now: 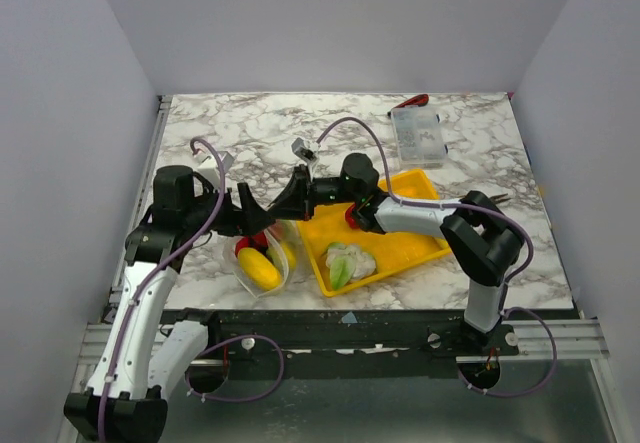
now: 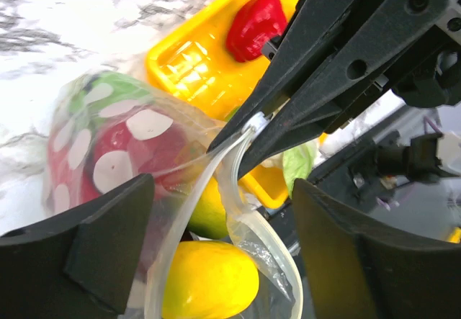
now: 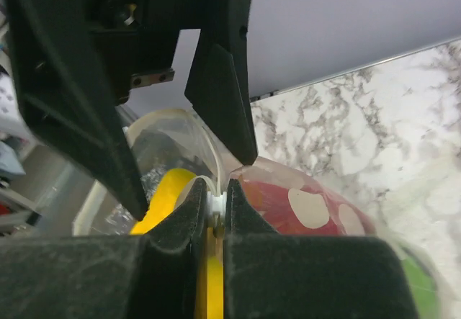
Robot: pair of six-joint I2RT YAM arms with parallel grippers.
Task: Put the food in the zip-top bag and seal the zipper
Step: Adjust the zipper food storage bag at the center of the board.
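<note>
The zip-top bag [image 1: 262, 263] lies left of the yellow tray [image 1: 425, 191] with its mouth gaping. It holds a yellow piece [image 2: 209, 283], a red piece [image 3: 302, 211] and something green [image 2: 108, 92] behind its white dots. My right gripper [image 3: 216, 205] is shut on the zipper [image 2: 253, 126], pinching the strip at the mouth's far end. The left gripper [image 2: 222, 211] stands open, its fingers on either side of the mouth and touching nothing. On the tray remain a white cauliflower with green leaves [image 1: 350, 261] and a red piece [image 2: 256, 24].
A rigid clear compartment box [image 1: 418, 135] stands at the back right, with a red-handled item [image 1: 415, 100] behind it. The right arm [image 1: 420, 215] stretches across the yellow tray. The bag sits close to the table's front edge [image 1: 300, 308].
</note>
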